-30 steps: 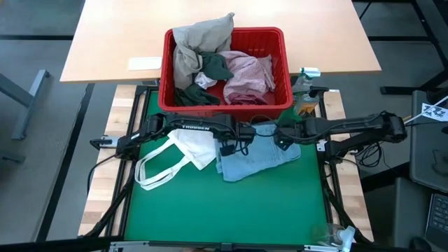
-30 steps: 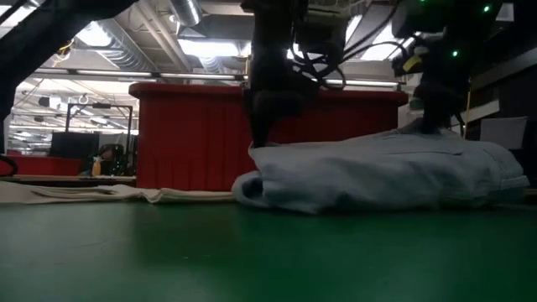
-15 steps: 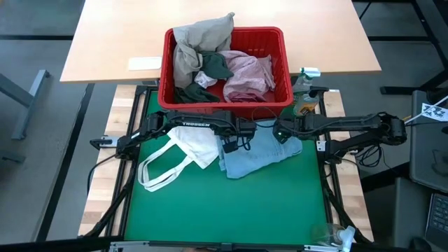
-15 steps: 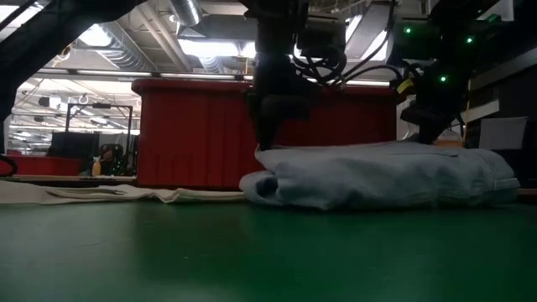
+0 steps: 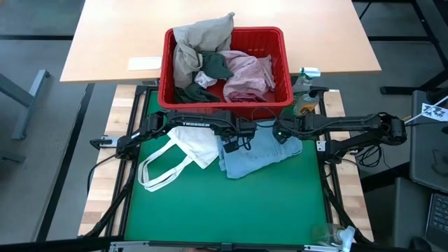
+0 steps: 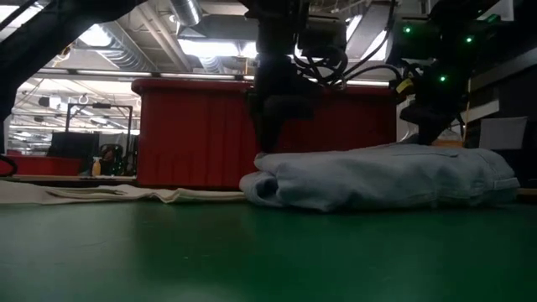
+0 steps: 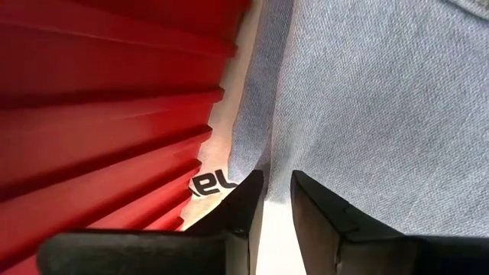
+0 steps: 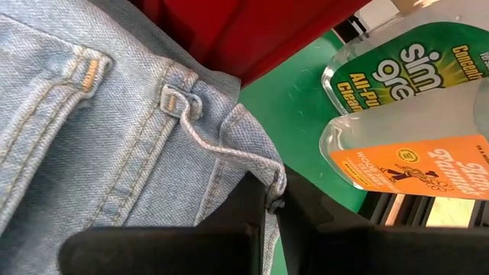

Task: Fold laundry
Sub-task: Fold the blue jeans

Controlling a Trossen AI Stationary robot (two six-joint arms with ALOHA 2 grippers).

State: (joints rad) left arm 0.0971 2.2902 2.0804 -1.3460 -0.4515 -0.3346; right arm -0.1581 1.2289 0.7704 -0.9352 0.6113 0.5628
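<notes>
The right gripper (image 8: 269, 205) pinches the light blue jeans' (image 5: 260, 155) waistband at 3 o'clock, anchoring the fold; the left gripper (image 7: 275, 200), at 9 o'clock, stands slightly parted and empty, probably releasing.

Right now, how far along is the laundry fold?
Early. Done: one light blue denim garment lies out on the green mat, loosely doubled. In hand: right pincer pinches its waistband edge; left pincer, fingers slightly apart, sits at its other edge. Left: the beige, dark and pink pieces heaped in the red basket.
</notes>
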